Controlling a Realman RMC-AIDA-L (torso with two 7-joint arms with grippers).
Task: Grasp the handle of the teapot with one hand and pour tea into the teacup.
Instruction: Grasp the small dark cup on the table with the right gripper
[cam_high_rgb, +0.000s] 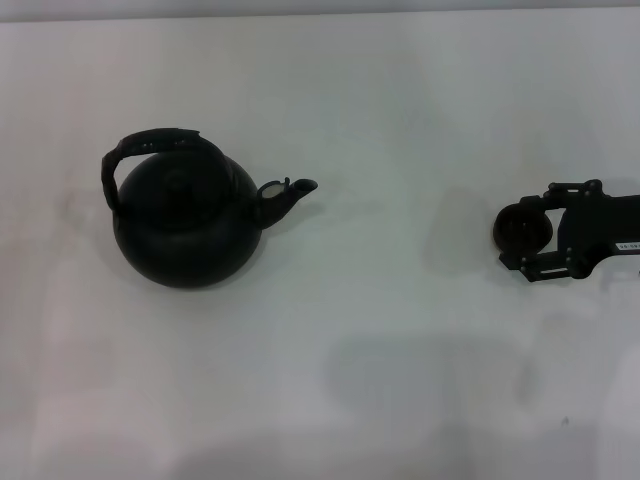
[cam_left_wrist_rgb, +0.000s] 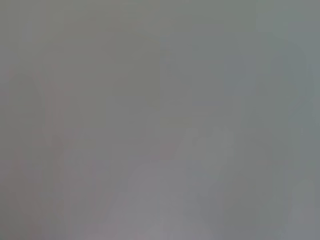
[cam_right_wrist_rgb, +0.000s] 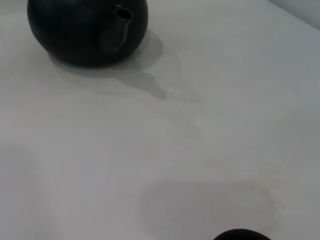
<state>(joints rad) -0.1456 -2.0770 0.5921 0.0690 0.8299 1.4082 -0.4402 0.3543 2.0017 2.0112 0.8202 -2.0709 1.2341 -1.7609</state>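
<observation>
Teapot on desk, handle up, spout toward right end effector. Right end effector well apart from teapot, holding teacup. Left end effector out of sight. Teapot nearer left arm's side.

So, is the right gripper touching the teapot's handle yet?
Apart. The head view shows the right gripper out at the table's right side, around the teacup, with a wide stretch of bare table between it and the spout of the teapot.
</observation>
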